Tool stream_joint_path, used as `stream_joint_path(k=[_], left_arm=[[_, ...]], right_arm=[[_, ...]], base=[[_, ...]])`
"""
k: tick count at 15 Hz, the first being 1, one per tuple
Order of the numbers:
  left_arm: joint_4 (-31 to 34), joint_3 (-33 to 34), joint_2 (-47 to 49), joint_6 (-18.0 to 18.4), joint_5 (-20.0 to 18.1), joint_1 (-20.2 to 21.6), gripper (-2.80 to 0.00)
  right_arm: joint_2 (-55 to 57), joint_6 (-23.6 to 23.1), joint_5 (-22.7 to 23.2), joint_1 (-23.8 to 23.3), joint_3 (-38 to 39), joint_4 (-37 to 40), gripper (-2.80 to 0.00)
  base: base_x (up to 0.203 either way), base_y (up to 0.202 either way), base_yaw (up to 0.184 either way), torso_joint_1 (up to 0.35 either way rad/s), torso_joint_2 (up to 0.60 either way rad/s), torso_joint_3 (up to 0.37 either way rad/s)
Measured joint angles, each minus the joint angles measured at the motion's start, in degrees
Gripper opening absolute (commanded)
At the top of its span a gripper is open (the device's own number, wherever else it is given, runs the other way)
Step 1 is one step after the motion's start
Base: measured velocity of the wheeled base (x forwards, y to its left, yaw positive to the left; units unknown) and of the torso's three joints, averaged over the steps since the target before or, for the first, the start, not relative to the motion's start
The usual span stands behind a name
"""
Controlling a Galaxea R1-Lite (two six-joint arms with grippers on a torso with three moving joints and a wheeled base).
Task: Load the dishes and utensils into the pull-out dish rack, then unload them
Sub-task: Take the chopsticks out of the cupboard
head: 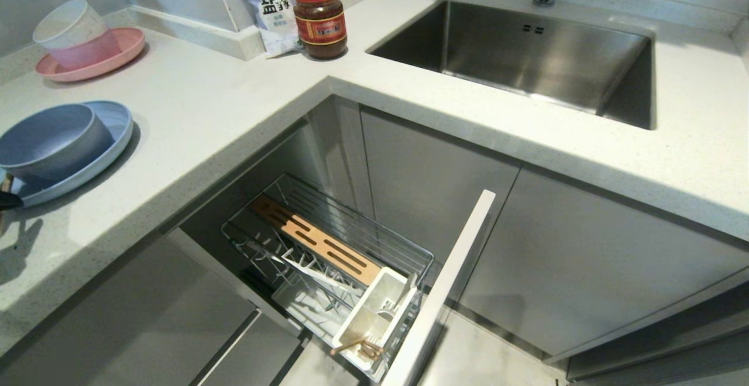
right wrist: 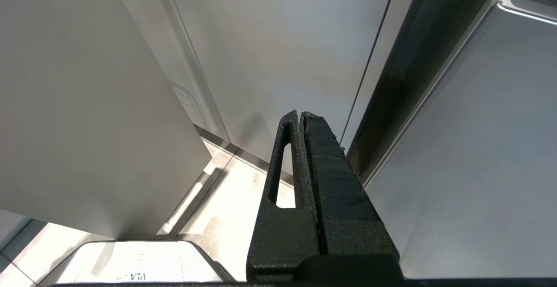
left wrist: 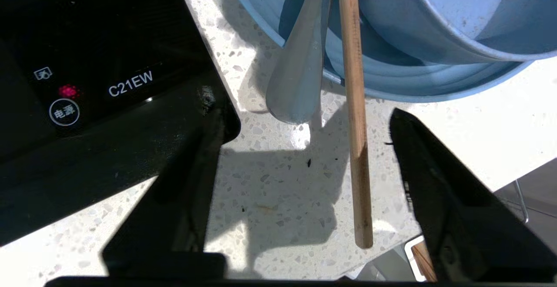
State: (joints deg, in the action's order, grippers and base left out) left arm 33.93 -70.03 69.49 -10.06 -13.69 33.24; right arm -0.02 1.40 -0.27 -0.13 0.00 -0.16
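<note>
On the counter edge, left pincer wide open astride chopstick, holding nothing, right pincer closed, empty.

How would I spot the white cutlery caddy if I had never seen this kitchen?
Start at the steel sink, then drop to the pull-out dish rack below the counter corner. The white cutlery caddy sits at its front end beside the slotted wooden strip: the only solid white box among chrome wires.

bright, sharp daylight – hard shadows on countertop, glare on sink – wide-angle edge bending.
</note>
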Motion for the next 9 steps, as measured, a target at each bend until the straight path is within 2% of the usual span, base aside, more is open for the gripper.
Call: stream_joint_path(k=[8, 9], left_arm=[[-1.11, -0.09, -5.22, -0.27, 2.20, 0.10, 0.00], [-2.76, -0.20, -6.39, -0.69, 3.68, 0.07, -2.80]], right_arm=[[0.00, 0.00, 0.00, 0.00, 0.00, 0.00, -2.80], [0.00, 0.00, 0.00, 0.00, 0.00, 0.00, -2.80]], base=[[0.000, 0.000, 0.000, 0.000, 0.00, 0.000], [0.000, 0.000, 0.000, 0.000, 0.00, 0.000]])
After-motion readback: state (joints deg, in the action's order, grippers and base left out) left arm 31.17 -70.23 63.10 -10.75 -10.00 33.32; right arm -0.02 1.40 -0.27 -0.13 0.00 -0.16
